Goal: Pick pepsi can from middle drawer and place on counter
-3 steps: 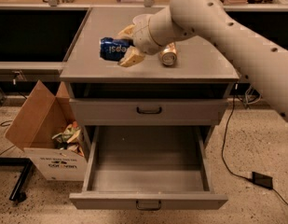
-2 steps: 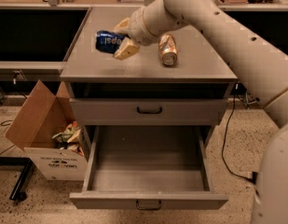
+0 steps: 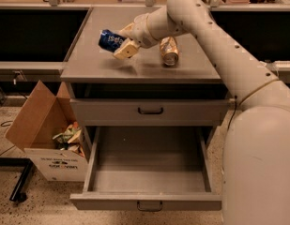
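Observation:
The pepsi can (image 3: 110, 40) is blue with white lettering and lies tilted on its side in my gripper (image 3: 122, 42), just above the left part of the counter (image 3: 93, 65). The gripper's tan fingers (image 3: 126, 49) are letting go of the can. My arm reaches in from the right across the counter. The middle drawer (image 3: 149, 172) stands pulled out below, and its grey floor is bare.
A gold-tan can (image 3: 169, 50) lies on its side on the counter, right of the gripper. The upper drawer front (image 3: 149, 110) is closed. An open cardboard box (image 3: 48, 135) with scraps stands on the floor to the left of the cabinet.
The arm has carried the pepsi can further back and to the left over the counter, away from the gold-tan can. The drawer has stayed open.

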